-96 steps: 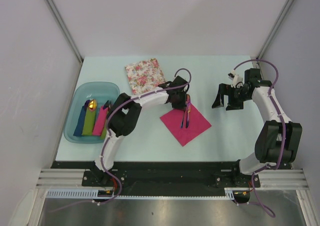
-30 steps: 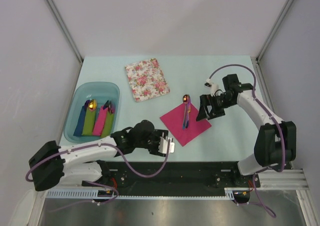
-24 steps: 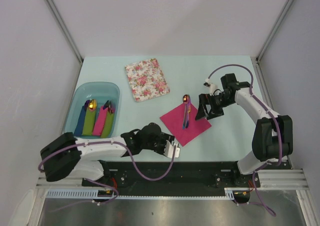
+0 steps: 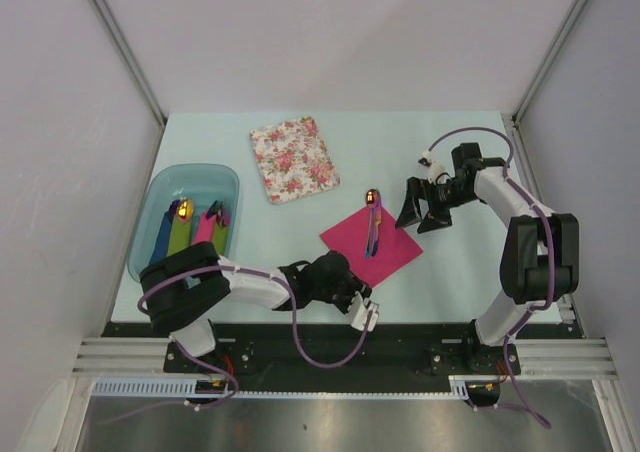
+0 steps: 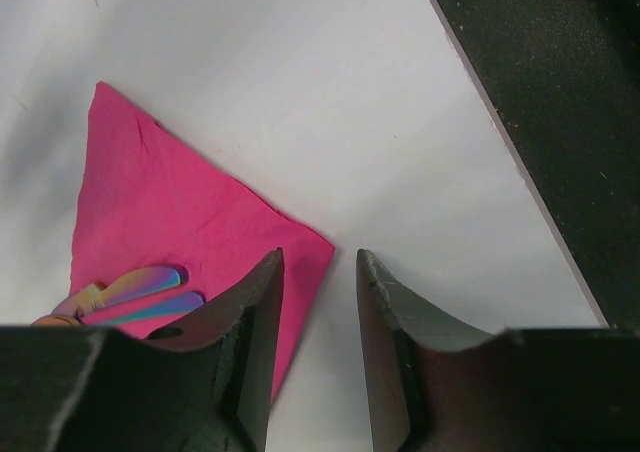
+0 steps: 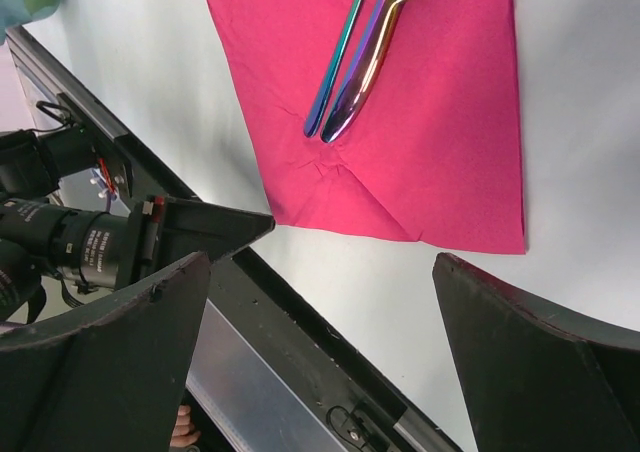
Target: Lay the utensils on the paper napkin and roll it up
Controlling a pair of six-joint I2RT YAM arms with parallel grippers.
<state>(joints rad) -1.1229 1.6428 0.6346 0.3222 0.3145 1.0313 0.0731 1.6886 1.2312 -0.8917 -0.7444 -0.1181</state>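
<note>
Utensils (image 4: 371, 234) lie together on the pink napkin (image 4: 392, 256) on the tabletop (image 4: 210, 137), and the left end effector (image 5: 318, 264), narrowly open and empty, has swung to the napkin's near corner while the right end effector (image 4: 425, 212) waits wide open and empty beside it, so rolling looks next.

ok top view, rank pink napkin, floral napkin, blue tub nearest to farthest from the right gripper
From the right gripper:
1. pink napkin, just to its left, slightly nearer the bases
2. floral napkin, farther left, toward the back
3. blue tub, far left
</note>
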